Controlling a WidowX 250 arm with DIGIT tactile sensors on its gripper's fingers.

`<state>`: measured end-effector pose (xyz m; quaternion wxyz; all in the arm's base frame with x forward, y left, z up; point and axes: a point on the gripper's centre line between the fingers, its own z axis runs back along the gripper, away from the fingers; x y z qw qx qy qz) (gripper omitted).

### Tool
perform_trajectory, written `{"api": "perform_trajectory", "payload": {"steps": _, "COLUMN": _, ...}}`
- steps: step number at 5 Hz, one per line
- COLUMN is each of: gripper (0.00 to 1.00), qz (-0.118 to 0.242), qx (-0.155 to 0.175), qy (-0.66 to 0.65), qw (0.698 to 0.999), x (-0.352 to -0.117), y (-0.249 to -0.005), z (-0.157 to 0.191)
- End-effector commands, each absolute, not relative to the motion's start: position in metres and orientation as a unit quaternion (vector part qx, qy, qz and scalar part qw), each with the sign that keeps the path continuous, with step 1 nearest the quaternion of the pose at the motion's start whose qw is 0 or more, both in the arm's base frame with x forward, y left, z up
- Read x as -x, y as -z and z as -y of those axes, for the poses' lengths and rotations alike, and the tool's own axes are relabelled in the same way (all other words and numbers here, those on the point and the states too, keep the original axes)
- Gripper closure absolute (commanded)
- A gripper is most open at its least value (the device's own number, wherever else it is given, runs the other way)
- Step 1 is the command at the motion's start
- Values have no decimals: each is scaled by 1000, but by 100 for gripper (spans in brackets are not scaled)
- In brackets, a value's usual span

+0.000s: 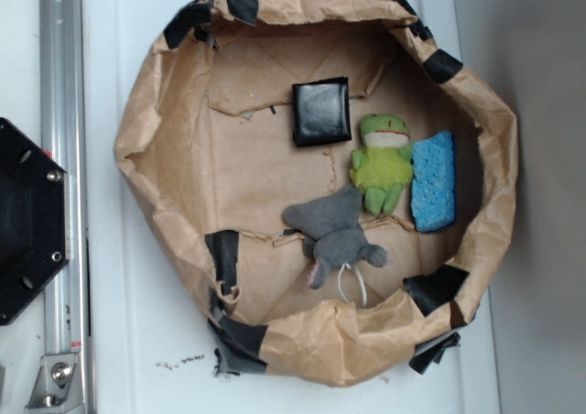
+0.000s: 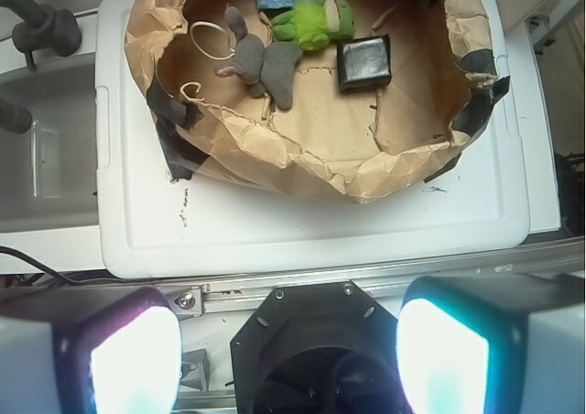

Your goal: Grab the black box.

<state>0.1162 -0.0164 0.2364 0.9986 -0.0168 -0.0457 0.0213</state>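
Supporting everything is a white tray (image 1: pixel 137 341), and on it a wide bowl of crumpled brown paper (image 1: pixel 146 139) is sitting, its rim patched with black tape strips (image 1: pixel 222 254). To one side of the tray a metal rail (image 1: pixel 62 157) is running along the edge, with a black hexagonal plate (image 1: pixel 27 222) lying against it. Inside the paper bowl, a grey mouse plush (image 1: pixel 339 231) is lying near the middle, and a blue sponge (image 1: pixel 433 181) is resting against the wall, touching a green frog plush (image 1: pixel 383 157). The black box (image 1: pixel 321 111) is lying flat on the paper floor just beside the frog's head, free of any grip. In the wrist view the gripper (image 2: pixel 288 354) is hanging spread wide and empty above the hexagonal plate, outside the bowl and well apart from the box.
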Motion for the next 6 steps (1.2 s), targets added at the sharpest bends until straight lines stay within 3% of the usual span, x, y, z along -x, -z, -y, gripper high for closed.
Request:
{"api": "perform_trajectory", "payload": {"steps": 1, "gripper": 0, "qz": 46, "qx": 17, "qy": -21, "qw": 999, "x": -116, "y": -236, "z": 16}}
{"api": "perform_trajectory", "payload": {"steps": 2, "gripper": 0, "qz": 67, "qx": 13, "qy": -11, "qw": 998, "x": -141, "y": -231, "z": 6}}
{"api": "perform_trajectory", "payload": {"steps": 3, "gripper": 0, "qz": 114, "qx": -19, "qy": -29, "qw": 993, "x": -176, "y": -233, "z": -14}}
{"api": "perform_trajectory", "payload": {"steps": 4, "gripper": 0, "qz": 126, "qx": -51, "qy": -62, "qw": 989, "x": -219, "y": -215, "z": -31}}
{"api": "perform_trajectory", "payload": {"steps": 5, "gripper": 0, "qz": 127, "qx": -74, "qy": -85, "qw": 985, "x": -254, "y": -182, "z": -30}}
{"api": "perform_trajectory", "payload": {"steps": 6, "gripper": 0, "qz": 150, "qx": -82, "qy": -98, "qw": 980, "x": -276, "y": -151, "z": -30}}
